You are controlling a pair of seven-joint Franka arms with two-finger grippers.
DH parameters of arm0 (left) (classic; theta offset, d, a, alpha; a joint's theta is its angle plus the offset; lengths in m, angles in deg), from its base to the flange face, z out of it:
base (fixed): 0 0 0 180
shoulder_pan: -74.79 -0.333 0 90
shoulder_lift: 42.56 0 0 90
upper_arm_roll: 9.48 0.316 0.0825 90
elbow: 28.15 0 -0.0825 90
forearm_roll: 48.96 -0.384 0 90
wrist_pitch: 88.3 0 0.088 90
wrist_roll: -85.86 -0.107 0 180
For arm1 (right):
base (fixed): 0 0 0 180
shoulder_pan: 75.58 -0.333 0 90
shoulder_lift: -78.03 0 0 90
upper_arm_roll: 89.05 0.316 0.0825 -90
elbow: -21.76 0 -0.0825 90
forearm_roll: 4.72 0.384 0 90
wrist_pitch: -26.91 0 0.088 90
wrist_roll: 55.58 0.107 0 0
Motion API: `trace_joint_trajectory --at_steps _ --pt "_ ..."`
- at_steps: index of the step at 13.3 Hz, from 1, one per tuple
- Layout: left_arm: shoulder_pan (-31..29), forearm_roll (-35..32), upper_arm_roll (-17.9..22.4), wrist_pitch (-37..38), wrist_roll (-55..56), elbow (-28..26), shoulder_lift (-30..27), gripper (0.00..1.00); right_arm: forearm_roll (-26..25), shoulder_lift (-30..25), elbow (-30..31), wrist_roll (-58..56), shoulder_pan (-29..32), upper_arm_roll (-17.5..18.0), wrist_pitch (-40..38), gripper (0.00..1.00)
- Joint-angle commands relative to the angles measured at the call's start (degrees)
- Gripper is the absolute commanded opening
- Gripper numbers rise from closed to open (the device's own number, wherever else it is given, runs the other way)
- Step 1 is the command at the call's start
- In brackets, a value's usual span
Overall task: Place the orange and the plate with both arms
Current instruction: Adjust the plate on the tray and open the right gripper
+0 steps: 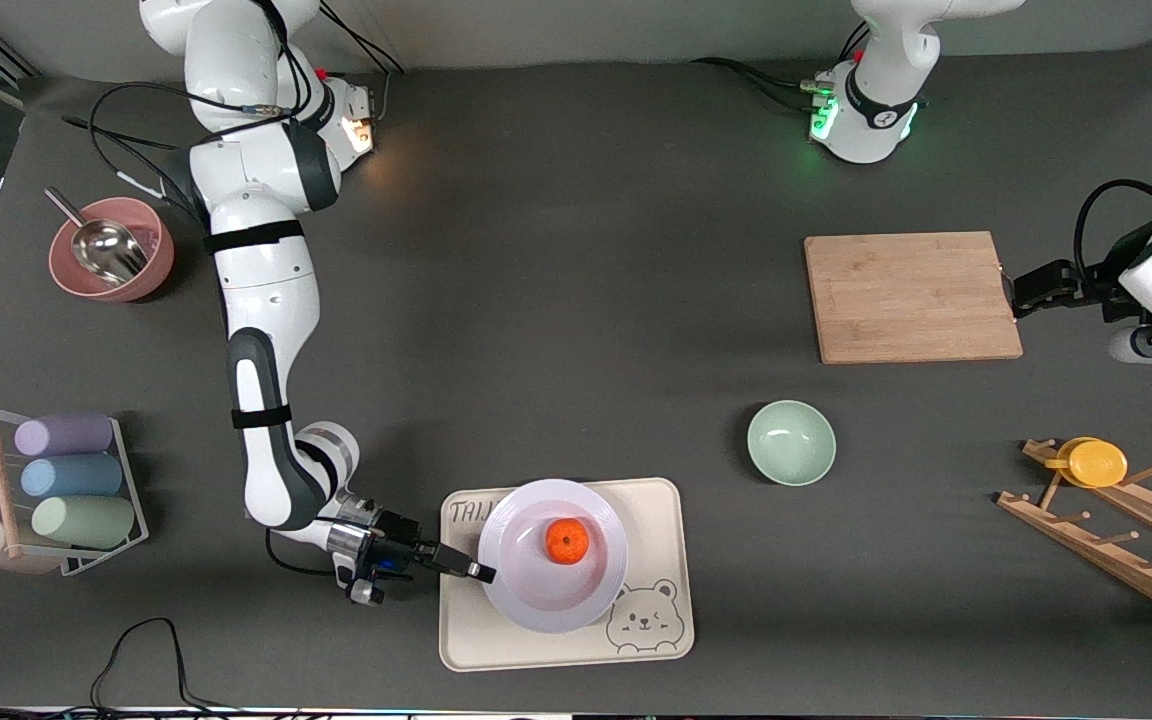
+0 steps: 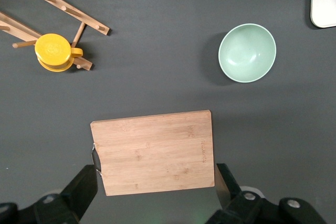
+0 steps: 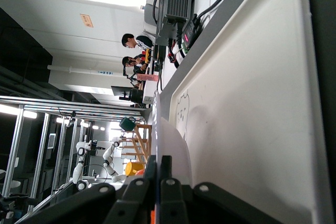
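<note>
The white plate [image 1: 553, 556] rests on the cream bear tray [image 1: 656, 505], near the front camera. In the plate's shallow centre sits the small orange [image 1: 567, 541]. My right gripper [image 1: 481, 572] is shut on the plate's rim at the edge toward the right arm's end of the table. The right wrist view shows that rim [image 3: 169, 139] edge-on, pinched in my right gripper [image 3: 159, 162], with the tray [image 3: 252, 108] beside it. My left gripper [image 1: 1016, 297] hangs open at the edge of the wooden cutting board [image 1: 911, 296]; in its wrist view the left gripper [image 2: 155, 182] holds nothing.
A pale green bowl [image 1: 791, 442] stands between the tray and the cutting board. A wooden peg rack [image 1: 1116, 530] with a yellow cup [image 1: 1094, 462] lies at the left arm's end. A pink bowl [image 1: 112, 249] with a scoop and a rack of cups [image 1: 66, 485] sit at the right arm's end.
</note>
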Motion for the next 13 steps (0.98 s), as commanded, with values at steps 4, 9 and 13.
trace_joint_trajectory --at_steps 4,9,13 --pt "0.1 -0.7 -0.1 1.3 -0.8 -0.1 -0.9 1.0 1.0 3.1 -2.1 -3.8 0.6 1.0 1.1 0.0" --pt "0.1 -0.7 -0.1 1.3 -0.8 -0.1 -0.8 1.0 1.0 3.1 -2.0 -3.9 0.6 1.0 1.6 0.33" --pt "0.1 -0.7 -0.1 1.4 -0.8 -0.2 -0.9 1.0 0.9 2.5 -2.0 -3.9 0.6 1.0 1.7 1.0"
